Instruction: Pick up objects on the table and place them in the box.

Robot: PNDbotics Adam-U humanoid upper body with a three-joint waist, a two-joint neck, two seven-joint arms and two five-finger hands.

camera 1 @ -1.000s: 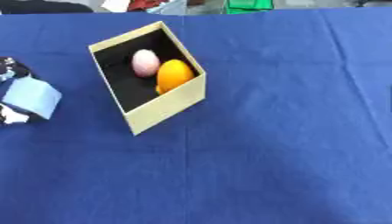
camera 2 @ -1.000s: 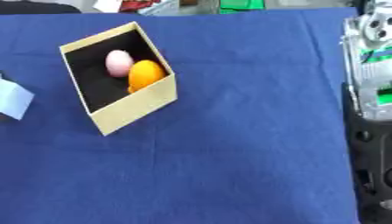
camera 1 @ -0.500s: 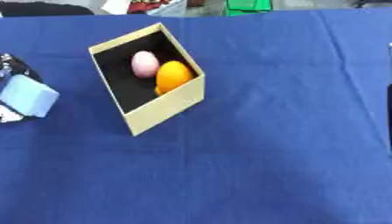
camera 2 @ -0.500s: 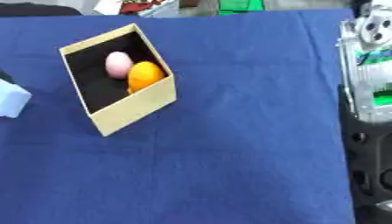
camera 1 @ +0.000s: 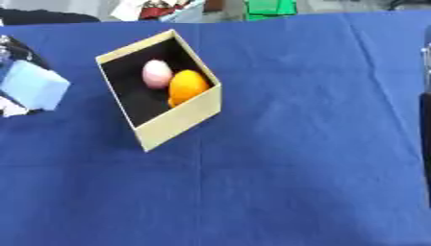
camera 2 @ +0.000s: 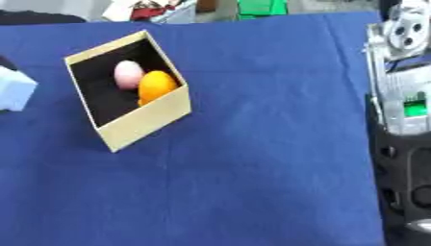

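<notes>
Left hand (camera 1: 10, 103) has carried the blue block (camera 1: 33, 86) closer to the box (camera 1: 178, 119), fingers curled round it; right hand's fingers I can't tell.

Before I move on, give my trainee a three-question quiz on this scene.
1. True or false: the box is empty.
2. The left hand holds a block of which colour? A red, B light blue, C green.
3. Fill in: the orange ball lies ____ the pink egg.

Key: 1 false, since it holds the ball and the egg; 2 B; 3 beside, with the two looking in contact.
</notes>
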